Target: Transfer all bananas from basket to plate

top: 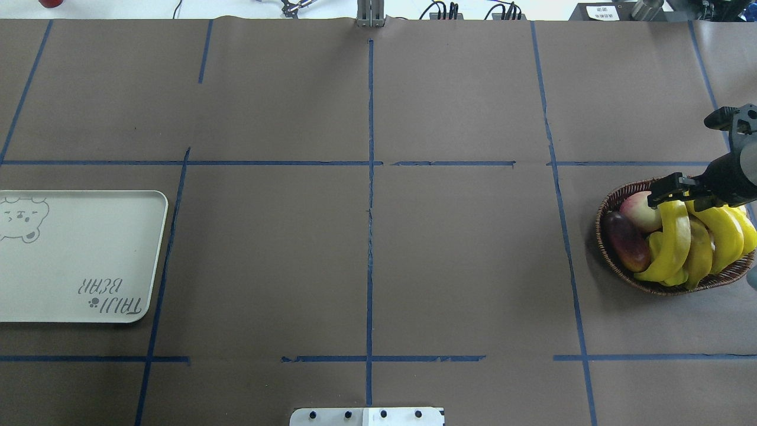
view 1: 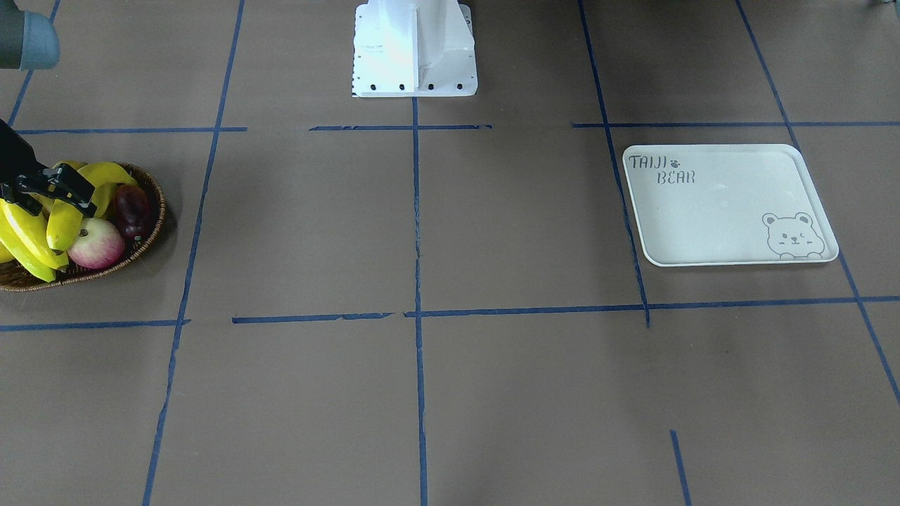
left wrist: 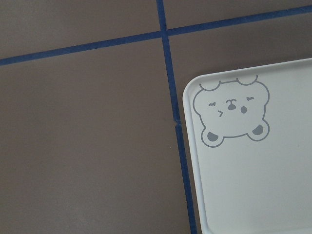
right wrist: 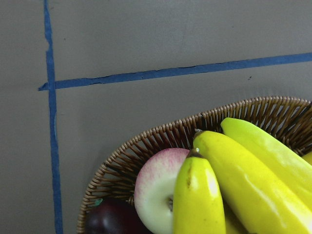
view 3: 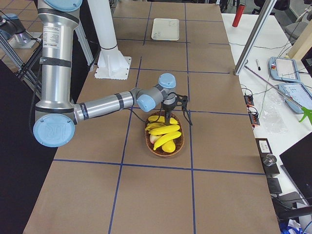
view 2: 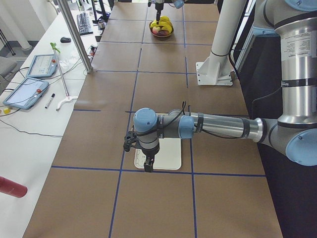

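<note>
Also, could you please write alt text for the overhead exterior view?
The right gripper is down on the bananas in the basket at the right edge of the table, beside a pink apple and a dark fruit. The cream plate lies bare at the left edge.

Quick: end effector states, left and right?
Left end effector: holding nothing, but open or closed cannot be told; it is over the TAIJI BEAR tray.
Right end effector: open, holding nothing, at the bananas in the wicker basket.
</note>
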`<state>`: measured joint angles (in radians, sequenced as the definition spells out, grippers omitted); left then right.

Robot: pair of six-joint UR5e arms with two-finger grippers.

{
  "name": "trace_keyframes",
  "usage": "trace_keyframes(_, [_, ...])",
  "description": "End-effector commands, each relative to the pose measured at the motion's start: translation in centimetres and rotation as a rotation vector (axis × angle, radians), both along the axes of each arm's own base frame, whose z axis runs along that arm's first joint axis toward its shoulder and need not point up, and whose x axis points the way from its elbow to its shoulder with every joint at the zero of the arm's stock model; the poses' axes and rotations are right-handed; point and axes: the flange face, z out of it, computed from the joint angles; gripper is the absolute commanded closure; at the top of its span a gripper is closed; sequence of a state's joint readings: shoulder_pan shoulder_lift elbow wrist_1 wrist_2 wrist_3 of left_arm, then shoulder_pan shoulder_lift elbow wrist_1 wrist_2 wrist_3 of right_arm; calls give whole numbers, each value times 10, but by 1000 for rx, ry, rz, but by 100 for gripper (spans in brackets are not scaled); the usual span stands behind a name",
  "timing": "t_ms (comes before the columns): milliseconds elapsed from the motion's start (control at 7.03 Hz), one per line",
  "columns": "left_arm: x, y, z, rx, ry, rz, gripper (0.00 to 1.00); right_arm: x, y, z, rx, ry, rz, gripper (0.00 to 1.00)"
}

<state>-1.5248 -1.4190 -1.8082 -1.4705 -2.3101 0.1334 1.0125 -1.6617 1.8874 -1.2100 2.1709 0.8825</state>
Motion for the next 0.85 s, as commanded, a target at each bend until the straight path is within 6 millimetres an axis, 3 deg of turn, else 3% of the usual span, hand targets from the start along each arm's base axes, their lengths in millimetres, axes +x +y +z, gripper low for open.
trace_keyframes(0, [0, 0, 0, 1, 0, 0, 0, -6, 1, 10, -16, 9, -13, 14])
trace_keyframes(427, [0, 0, 1, -2, -2, 0, 0, -12, -2, 11, -17, 10, -19, 33])
trace_keyframes(711, [0, 0, 1, -1, -1, 0, 0, -11, -2, 11, -13, 11, -22, 66])
